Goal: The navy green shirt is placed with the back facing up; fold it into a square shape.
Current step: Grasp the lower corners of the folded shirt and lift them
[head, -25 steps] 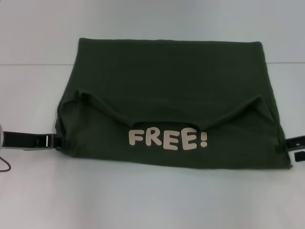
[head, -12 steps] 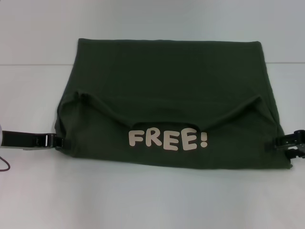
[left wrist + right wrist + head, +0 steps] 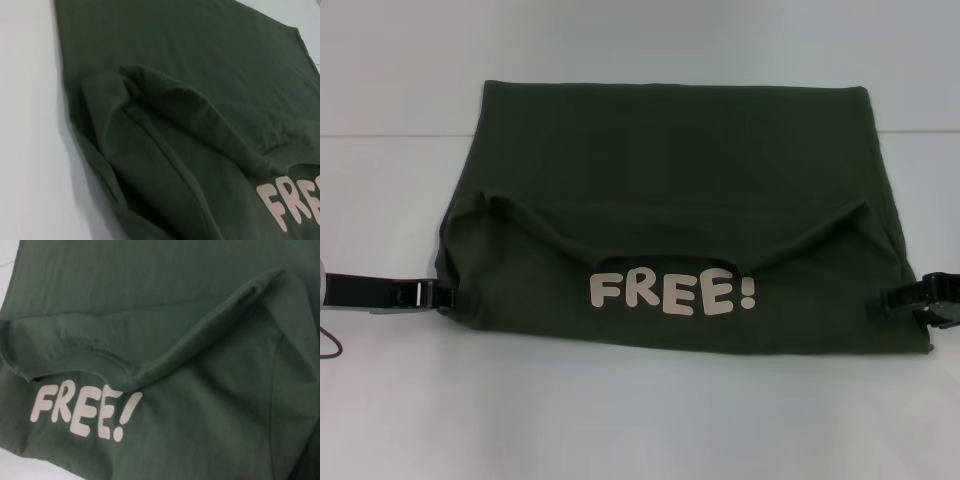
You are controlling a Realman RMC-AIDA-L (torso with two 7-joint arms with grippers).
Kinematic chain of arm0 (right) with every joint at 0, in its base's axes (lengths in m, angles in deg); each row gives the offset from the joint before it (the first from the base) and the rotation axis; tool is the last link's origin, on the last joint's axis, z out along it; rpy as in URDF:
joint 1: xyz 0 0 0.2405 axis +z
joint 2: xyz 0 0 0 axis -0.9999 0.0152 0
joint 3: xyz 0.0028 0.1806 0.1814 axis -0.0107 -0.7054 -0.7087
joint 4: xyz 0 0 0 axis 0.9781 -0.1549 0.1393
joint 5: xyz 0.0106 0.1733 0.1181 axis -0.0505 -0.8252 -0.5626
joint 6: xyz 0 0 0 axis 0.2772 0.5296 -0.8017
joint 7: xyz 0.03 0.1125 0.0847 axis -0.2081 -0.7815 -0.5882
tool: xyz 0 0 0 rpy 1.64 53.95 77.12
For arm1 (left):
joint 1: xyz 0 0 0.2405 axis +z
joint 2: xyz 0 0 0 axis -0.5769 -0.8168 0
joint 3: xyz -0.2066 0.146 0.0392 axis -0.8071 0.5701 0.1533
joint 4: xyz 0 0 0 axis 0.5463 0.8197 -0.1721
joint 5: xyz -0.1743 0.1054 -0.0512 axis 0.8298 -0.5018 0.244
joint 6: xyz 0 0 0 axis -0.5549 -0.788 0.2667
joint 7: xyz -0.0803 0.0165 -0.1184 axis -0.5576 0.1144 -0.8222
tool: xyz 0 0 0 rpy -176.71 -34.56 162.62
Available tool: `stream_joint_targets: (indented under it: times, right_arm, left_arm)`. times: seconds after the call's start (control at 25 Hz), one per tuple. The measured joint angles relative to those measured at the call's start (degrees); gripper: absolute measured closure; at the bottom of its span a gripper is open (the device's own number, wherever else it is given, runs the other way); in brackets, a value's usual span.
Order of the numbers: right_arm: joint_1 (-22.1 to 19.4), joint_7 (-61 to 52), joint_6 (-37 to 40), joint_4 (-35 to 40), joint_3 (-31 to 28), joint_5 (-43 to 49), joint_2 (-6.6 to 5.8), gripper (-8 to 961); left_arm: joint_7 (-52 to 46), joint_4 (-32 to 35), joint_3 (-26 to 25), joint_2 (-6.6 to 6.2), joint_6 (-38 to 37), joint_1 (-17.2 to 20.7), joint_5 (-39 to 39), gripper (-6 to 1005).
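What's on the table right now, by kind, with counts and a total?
Shirts: 1, the navy green shirt, partly folded, with "FREE!" lettering showing.
Grippers: 2, the left gripper at the shirt's left edge and the right gripper at its right edge.
Total: 3.

The dark olive-green cloth shirt [image 3: 670,190] looks matt and softly woven, with stitched hems along its folded sleeves. Its cream "FREE!" lettering [image 3: 672,293] is smooth and flat, like a rubbery print. Under the shirt, the white table [image 3: 620,420] looks smooth and matt.
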Motion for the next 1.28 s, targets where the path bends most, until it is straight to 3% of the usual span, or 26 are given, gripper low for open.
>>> stream_joint_targets:
  times: [0.12, 0.72, 0.88, 1.08, 1.28]
  right_arm:
    - [-0.2, 0.0, -0.2, 0.1, 0.5, 0.1, -0.01, 127]
    - [-0.6, 0.7, 0.6, 0.1, 0.6, 0.2, -0.46, 606]
    - [-1.1, 2.7, 3.0, 0.2, 0.5, 0.2, -0.91, 788]
    - [-3.4, 7.0, 8.5, 1.2, 0.8, 0.2, -1.64, 927]
    - [-7.2, 13.2, 15.8, 2.3, 1.3, 1.6, -2.11, 918]
  left_arm:
    - [0.0, 0.0, -0.1, 0.00, 0.1, 0.0, 0.2, 982]
    - [-2.6, 0.0, -0.1, -0.53, -2.2, -0.5, 0.0, 982]
    - [-2.6, 0.0, -0.1, -1.21, -6.1, -0.7, -0.1, 982]
    - [-2.2, -0.3, -0.2, -2.36, -12.8, -0.4, -0.2, 982]
    - [0.9, -2.0, -1.6, -2.83, -24.8, 0.1, -1.8, 983]
